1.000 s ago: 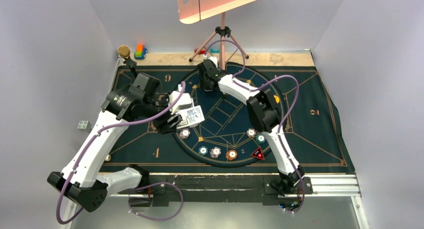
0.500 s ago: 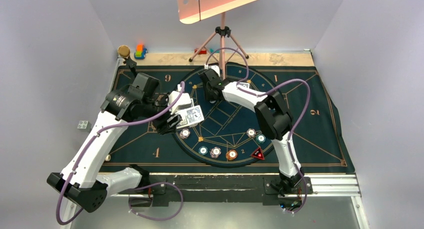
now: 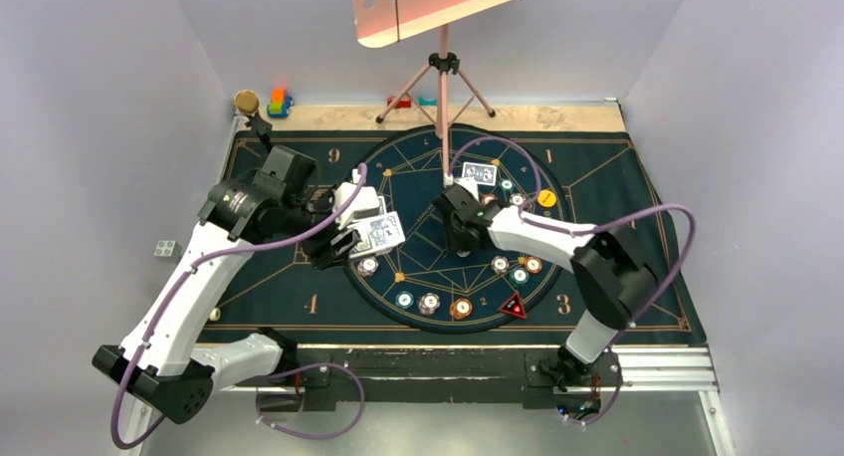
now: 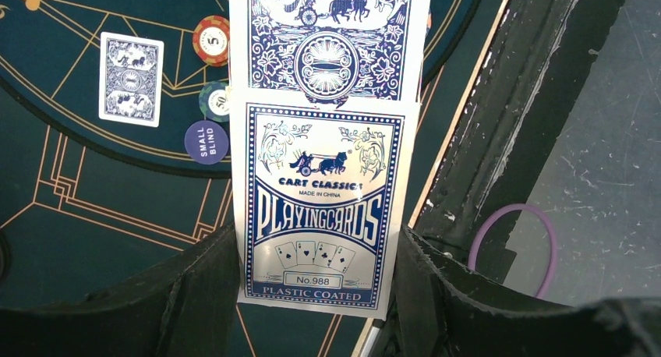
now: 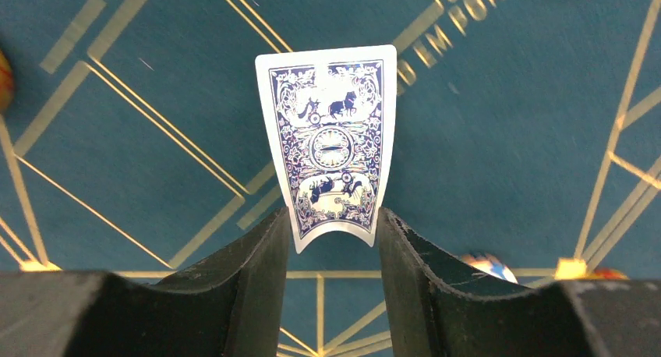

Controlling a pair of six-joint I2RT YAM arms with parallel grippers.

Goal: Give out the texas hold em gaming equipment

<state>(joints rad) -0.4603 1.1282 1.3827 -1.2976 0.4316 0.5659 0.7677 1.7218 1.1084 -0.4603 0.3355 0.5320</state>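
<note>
Pinching one card (image 5: 331, 139) in right end effector (image 5: 334, 240), jaws nearly closed on its near short edge. Card bowing between the fingers, so likely thin, light, flexy and slick; gripping gently by an edge probably suits it best. Card sticking out toward 12 o'clock from the fingers, hanging over mat (image 5: 499, 162) near centre; cannot tell whether touching. Clamping deck (image 4: 319, 217) in left end effector (image 4: 316, 271), jaws wide around its long sides, at 9 o'clock of the circle; probably stiffer and heavier. Lying flat at 1 o'clock: dealt card (image 3: 479, 172), chips (image 3: 507, 186) just beside.
</note>
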